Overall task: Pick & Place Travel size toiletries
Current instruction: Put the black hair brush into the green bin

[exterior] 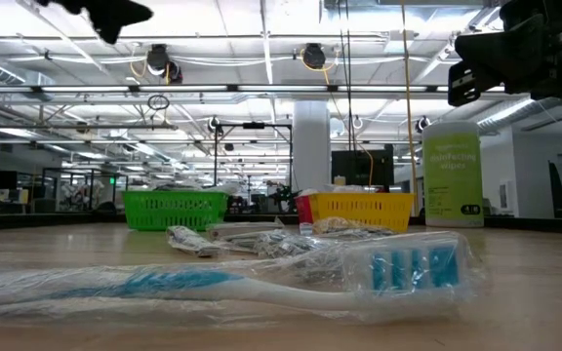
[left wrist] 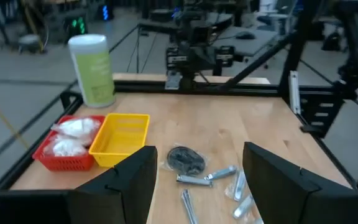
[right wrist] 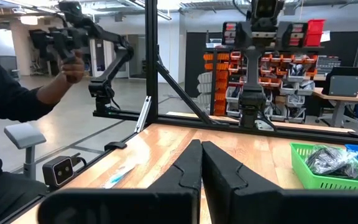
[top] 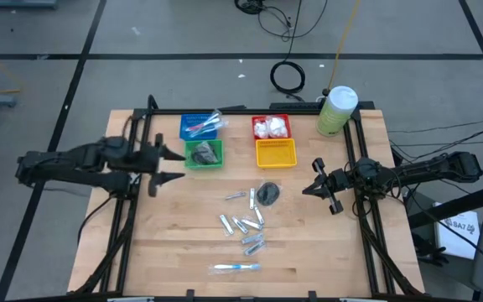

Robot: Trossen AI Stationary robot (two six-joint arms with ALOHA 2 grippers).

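Note:
Loose toiletries lie on the table's middle: a dark disc point(top: 267, 193), several silver nail clippers and a wrapped blue toothbrush point(top: 236, 268) near the near edge, large in the low view point(exterior: 261, 278). My left gripper point(top: 181, 165) hovers open at the table's left, beside the green basket; in its wrist view point(left wrist: 197, 154) its fingers frame the disc point(left wrist: 186, 159) from afar. My right gripper point(top: 309, 188) hangs shut over the table's right part, its fingers closed together in its wrist view point(right wrist: 202, 148). Neither touches anything.
At the far side stand a blue basket point(top: 199, 126) with toothbrushes, a green basket point(top: 204, 154) with dark discs, a red basket point(top: 271, 127) with white packets and a yellow basket point(top: 276, 153). A pale-green canister point(top: 337, 110) stands at the far right corner. A person point(right wrist: 11, 106) sits beyond the table's near edge.

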